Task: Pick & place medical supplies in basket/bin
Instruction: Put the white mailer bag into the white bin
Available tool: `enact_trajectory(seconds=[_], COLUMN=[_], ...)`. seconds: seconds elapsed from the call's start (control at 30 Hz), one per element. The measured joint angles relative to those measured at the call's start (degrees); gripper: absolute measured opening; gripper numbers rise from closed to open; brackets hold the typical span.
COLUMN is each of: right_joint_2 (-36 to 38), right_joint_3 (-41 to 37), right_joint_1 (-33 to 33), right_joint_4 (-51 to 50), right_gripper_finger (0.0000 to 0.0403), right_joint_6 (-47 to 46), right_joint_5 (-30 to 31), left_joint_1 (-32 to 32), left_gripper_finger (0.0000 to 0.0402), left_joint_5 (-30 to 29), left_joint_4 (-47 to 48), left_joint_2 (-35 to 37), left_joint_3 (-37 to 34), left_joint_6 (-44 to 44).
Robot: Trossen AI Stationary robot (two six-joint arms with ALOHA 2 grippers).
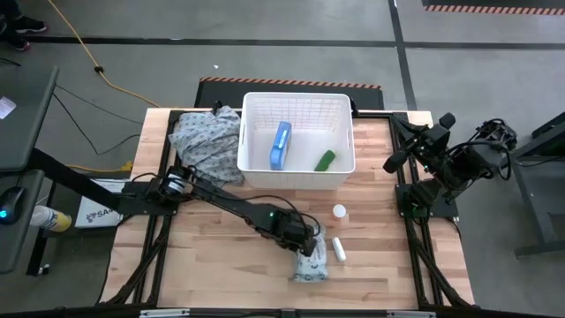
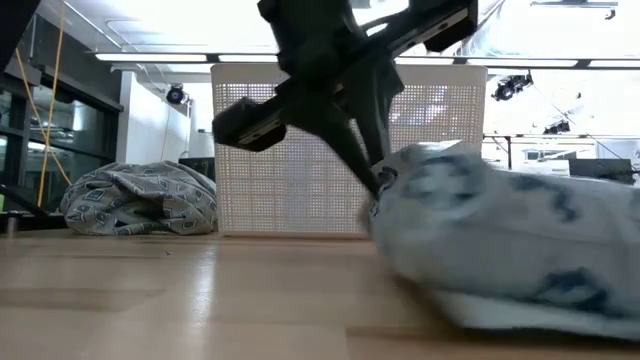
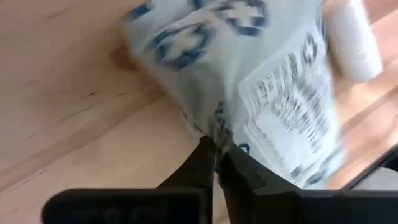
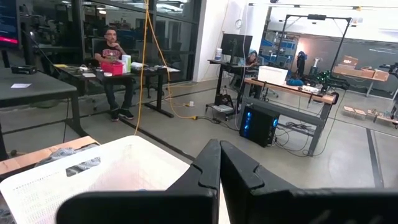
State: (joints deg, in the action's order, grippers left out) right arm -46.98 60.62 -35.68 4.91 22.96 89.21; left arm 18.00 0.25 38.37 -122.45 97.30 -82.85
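1. While the left claw [image 1: 311, 247] sits low at the near edge of the wood-plank surface [image 1: 212, 256], its fingers are pinched tight on a corner of the soft pack [image 1: 312, 263], which is at least partly up off the wood.
2. Just beside the pack lies a white tube [image 1: 338, 249], with a vial [image 1: 339, 211] near it.
3. Basket [image 1: 297, 172] sits at the far middle; blue packet [image 1: 281, 146] and green bar [image 1: 325, 160] are inside.
4. Crumpled grey cloth [image 1: 207, 141] touches the basket's left side.
5. Right claw [image 4: 219, 163] is closed on nothing, parked up at the right edge.
6. Room behind: grey concrete floor [image 1: 124, 53], a yellow cable [image 1: 88, 57], desks, a person [image 4: 114, 53] seated at one.
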Motion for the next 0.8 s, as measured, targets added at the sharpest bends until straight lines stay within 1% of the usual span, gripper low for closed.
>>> enact_trajectory(seconds=[0.17,0.37,0.53,0.63,0.8], right_joint_2=[0.0,0.0,0.0,0.0,0.0], right_joint_3=[0.0,0.0,0.0,0.0,0.0], right_joint_1=[0.0,0.0,0.0,0.0,0.0], right_joint_4=[0.0,0.0,0.0,0.0,0.0], right_gripper_finger=[0.0,0.0,0.0,0.0,0.0], right_joint_6=[0.0,0.0,0.0,0.0,0.6], right_joint_5=[0.0,0.0,0.0,0.0,0.0], left_joint_1=[0.0,0.0,0.0,0.1,0.2], left_gripper_finger=[0.0023,0.0022,0.0032,0.0023,0.0022], left_joint_5=[-0.4,-1.6,-2.8,-3.7,-5.8], left_joint_4=[0.6,6.7,13.5,17.5,23.3], left_joint_2=[0.0,0.0,0.0,0.0,0.0], left_joint_3=[2.2,7.1,12.2,16.0,23.8], left_joint_6=[0.8,1.8,1.8,2.9,4.6])
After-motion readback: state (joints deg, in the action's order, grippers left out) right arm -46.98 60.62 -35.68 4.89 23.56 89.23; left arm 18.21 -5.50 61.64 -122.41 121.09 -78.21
